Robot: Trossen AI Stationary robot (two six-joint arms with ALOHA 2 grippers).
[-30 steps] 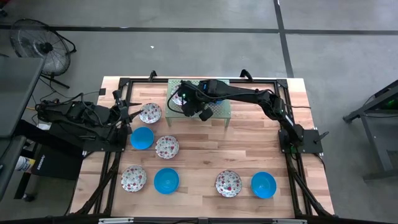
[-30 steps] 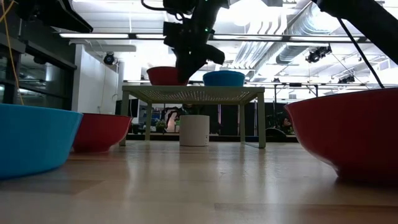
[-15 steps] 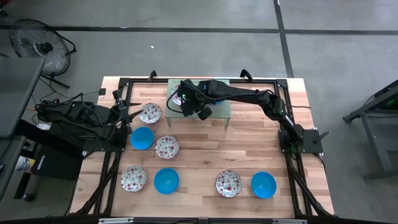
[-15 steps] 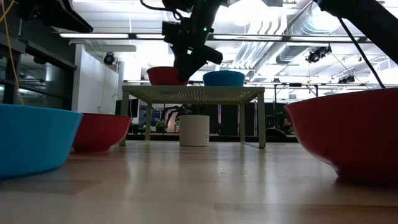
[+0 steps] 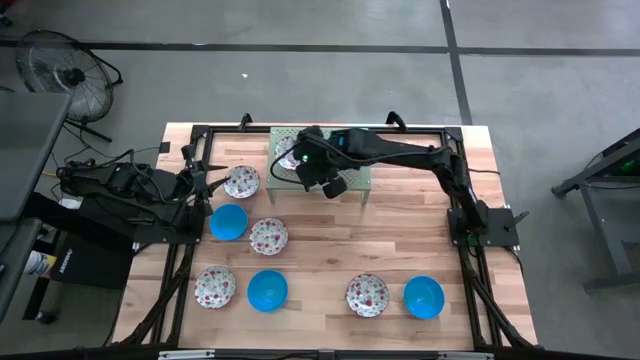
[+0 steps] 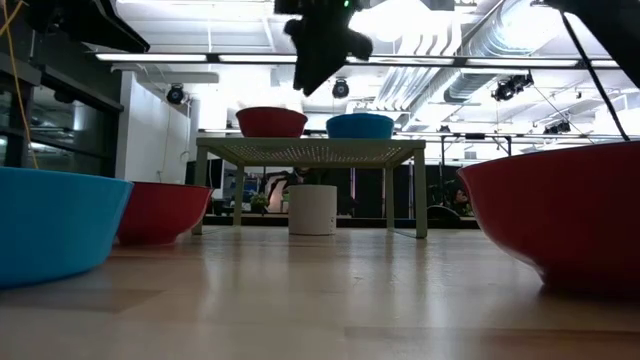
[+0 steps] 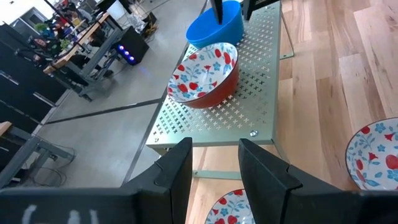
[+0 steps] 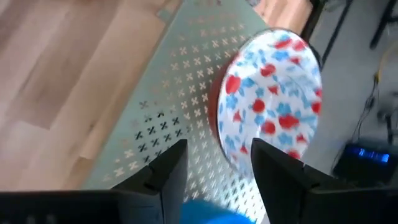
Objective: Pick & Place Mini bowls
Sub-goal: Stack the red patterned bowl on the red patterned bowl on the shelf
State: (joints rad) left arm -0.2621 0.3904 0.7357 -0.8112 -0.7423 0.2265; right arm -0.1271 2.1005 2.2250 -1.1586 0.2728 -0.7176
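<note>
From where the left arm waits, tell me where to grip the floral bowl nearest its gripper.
Take the floral bowl by its rim, probably on the side facing the left gripper, coming down from above with one finger inside and one outside. It sits upright and shallow on the wooden table, so the thin rim is the only edge open jaws could pinch.

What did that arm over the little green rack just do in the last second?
The right gripper let go of the floral bowl on the green rack and rose clear, open and empty. The blue bowl beside it, the bowls on the table and the left gripper stayed put.
</note>
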